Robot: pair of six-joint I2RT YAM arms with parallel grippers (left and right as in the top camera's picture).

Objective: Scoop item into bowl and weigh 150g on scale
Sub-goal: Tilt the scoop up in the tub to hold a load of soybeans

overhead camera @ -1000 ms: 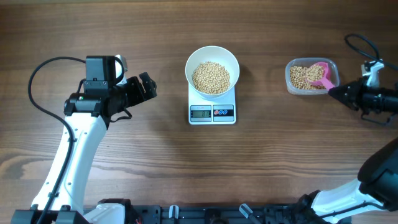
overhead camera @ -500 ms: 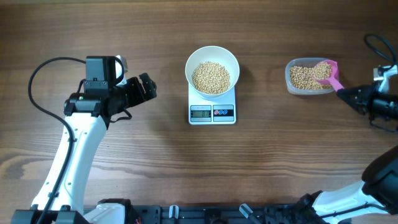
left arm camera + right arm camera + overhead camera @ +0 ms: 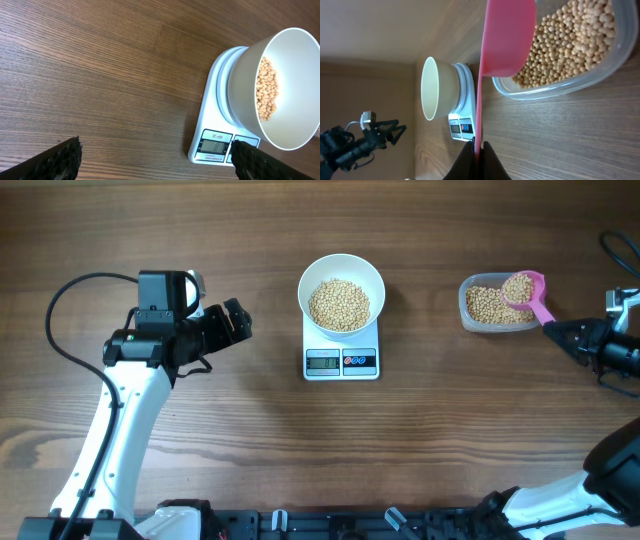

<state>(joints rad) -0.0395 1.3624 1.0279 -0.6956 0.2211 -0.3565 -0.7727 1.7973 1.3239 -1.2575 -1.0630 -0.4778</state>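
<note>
The round, deep white bowl [image 3: 310, 288] sits centred on the small flat white square kitchen scale [image 3: 341, 363], so whatever goes in is weighed at once. A mound of small round tan-yellow beans [image 3: 339, 304] already lies in it. The scale stands mid-table with its grey display and two dark buttons facing the robot, clear of the bowl's rim, which keeps the reading visible. Well to the right, the clear rounded-rectangular plastic tub [image 3: 464, 308] holds the bean supply.

The right claw [image 3: 553, 330] is clamped tight on the end of the handle of the small pink plastic scoop [image 3: 540, 308]. The scoop's cup is heaped with beans and held about level over the tub's far right corner, probably so that any strays drop back into the tub. The left claw [image 3: 238, 320] is spread wide and holds nothing. It hangs over the wooden table [image 3: 450, 440] to the left of the scale, apart from it and out of the scoop's likely path.

Small print above the scale's display seems to read "SF-400". The digits on the display are too small to read, and no other writing shows.
</note>
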